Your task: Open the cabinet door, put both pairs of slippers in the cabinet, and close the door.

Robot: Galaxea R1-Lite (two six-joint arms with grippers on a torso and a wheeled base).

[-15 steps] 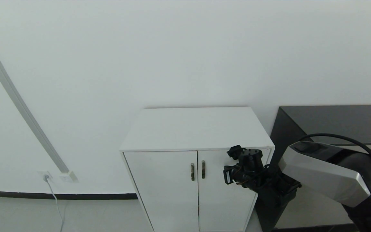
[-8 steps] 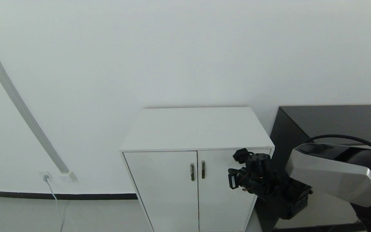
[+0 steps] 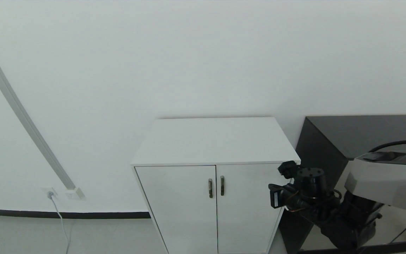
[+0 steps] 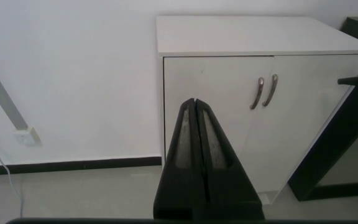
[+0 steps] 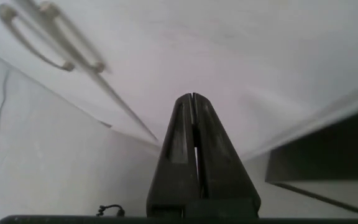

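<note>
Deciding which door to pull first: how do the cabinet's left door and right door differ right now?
The left door carries the left handle on its right edge; the right door carries the right handle on its left edge. The right pincer, shut, hangs by the right door's outer edge, well away from the left door. Both doors are white, shut, and meet at the middle seam.

A plain indoor room, likely an office or test space: a white cabinet [image 3: 210,141] is standing against a bare wall [image 3: 203,53], a dark table [image 3: 365,128] is sitting beside it, and a cable duct [image 3: 23,116] is running down to a wall socket [image 3: 49,193] above black skirting [image 3: 83,214].
</note>
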